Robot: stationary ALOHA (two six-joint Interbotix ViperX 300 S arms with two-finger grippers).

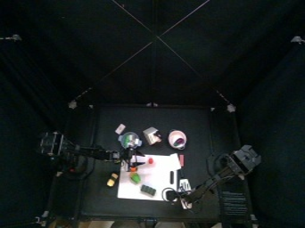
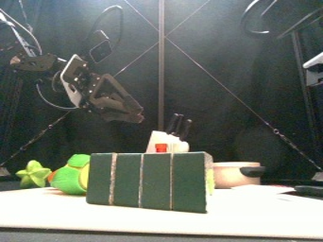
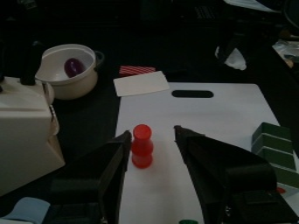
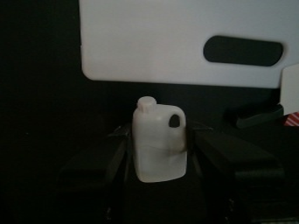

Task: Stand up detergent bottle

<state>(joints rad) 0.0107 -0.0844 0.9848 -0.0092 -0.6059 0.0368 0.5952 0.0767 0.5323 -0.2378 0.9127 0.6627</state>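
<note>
- A black table (image 1: 102,125) was enclosed by black curtains (image 1: 152,53).
- No writing could be read on anything.
- In the front view a green block (image 2: 147,180) filled the foreground, and the bottle could not be made out.
- The bottle (image 4: 160,144), a white jug with a handle, lay flat near the board (image 4: 152,39).
- The right gripper (image 1: 181,193) was spread around the bottle; contact could not be told.
- The left gripper (image 3: 152,136) was spread wide and held nothing.

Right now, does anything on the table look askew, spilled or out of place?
One thing: the detergent bottle, a white jug with a handle, seems to lie flat on the black table instead of standing. Its cap points toward the white cutting board. I see nothing spilled or damaged.
</note>
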